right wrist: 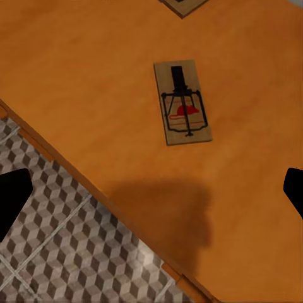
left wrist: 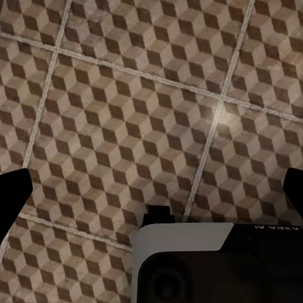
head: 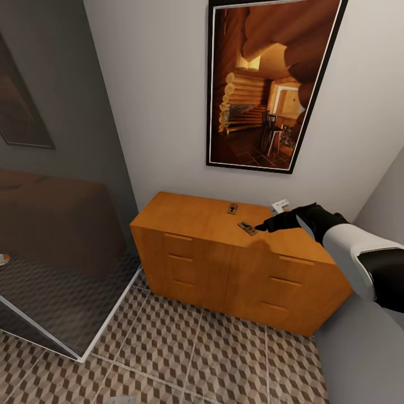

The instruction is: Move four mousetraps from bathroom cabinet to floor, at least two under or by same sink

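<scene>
Filling the lower frame of the head view, the bathroom floor [head: 185,348] is tiled in a brown-and-beige cube pattern with pale grout. A glass shower panel [head: 62,269] stands at left; a framed cabin picture [head: 269,84] hangs upper centre. Below it the cabinet [head: 224,264], smooth orange-brown wood with slim handles, carries two mousetraps: one [head: 247,228] just before the right gripper [head: 261,228], another [head: 232,209] behind. A white part of the right wrist shows near the wall. Both the right gripper's fingers [right wrist: 12,196] and the left gripper's [left wrist: 12,196] stand wide apart.
</scene>
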